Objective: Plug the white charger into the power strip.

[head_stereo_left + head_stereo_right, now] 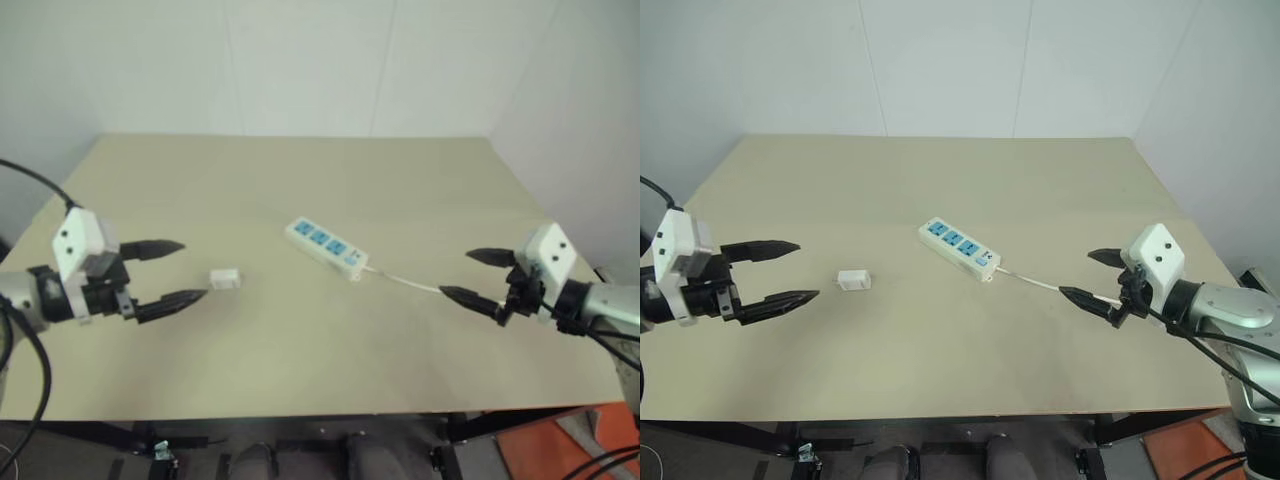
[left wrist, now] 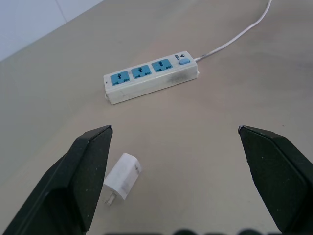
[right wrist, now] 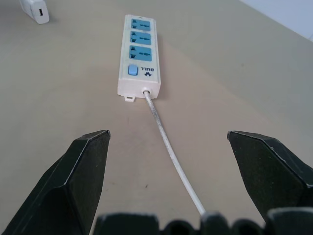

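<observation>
Charger, small white boxy plastic block (image 1: 224,277), lies just beyond my wide-open left hand (image 1: 176,272), seemingly prongs toward me; right hand (image 1: 478,275) gapes empty.

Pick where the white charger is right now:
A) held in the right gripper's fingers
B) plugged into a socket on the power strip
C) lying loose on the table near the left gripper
C: the white charger lies on the table beside the open left gripper, apart from the power strip.
</observation>
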